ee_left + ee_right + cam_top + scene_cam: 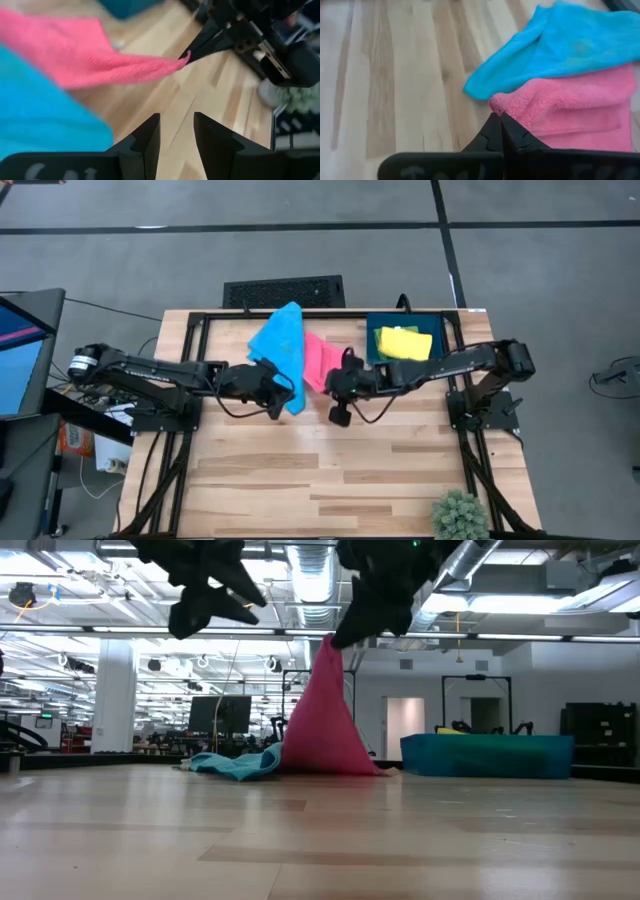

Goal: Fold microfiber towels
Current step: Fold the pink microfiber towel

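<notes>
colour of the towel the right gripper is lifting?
Pink towel, pinched by the right gripper; clearest in low view.

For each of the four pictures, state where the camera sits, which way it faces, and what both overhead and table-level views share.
High: overhead, facing down; both arms, table.
Low: table height, facing level; pink towel lifted by right gripper.
Left wrist: past open left gripper.
Right wrist: shut fingers pinching pink.
Shared: pink towel, blue towel.

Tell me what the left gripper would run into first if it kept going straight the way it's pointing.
Probably bare table. The left gripper is open and empty, aimed between the pink towel and the right gripper pinching its corner. Depth is unclear, so it might brush that raised corner.
</notes>
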Available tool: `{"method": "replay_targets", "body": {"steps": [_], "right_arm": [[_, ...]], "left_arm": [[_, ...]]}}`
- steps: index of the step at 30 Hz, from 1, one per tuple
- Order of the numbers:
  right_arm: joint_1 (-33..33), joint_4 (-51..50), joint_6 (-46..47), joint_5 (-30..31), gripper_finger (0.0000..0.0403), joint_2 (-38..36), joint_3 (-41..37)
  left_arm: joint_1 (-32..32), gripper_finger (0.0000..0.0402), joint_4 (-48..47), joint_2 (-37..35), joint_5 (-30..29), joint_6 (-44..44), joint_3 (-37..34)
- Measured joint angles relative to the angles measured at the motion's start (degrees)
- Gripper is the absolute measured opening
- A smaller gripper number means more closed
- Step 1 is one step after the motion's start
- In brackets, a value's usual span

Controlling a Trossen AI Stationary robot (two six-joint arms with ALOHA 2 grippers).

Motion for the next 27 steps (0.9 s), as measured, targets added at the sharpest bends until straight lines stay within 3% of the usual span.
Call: {"method": "replay_targets", "body": {"steps": [5,11,20,27], "right_arm": [[-0.59,0.73,3.82,0.07,0.0001,-2.03,-0.11],[-0.44,5.13,6.10,0.05,0.0000,-2.30,0.07],[-0.09,5.80,4.37,-0.13,0.0000,-0.68,3.24],[-0.95,5.86,2.63,-0.07,0.0000,-0.75,6.11]], "left_arm": [[-1.83,0.0110,9.35,0.00,-8.12,2.31,-3.61],[-2.22,0.0110,15.50,0.02,-13.38,3.11,-5.32],[-2.22,0.0114,23.43,0.02,-12.46,17.33,-5.30],[-2.19,0.0145,24.70,0.02,-14.07,16.62,-5.30]]}}
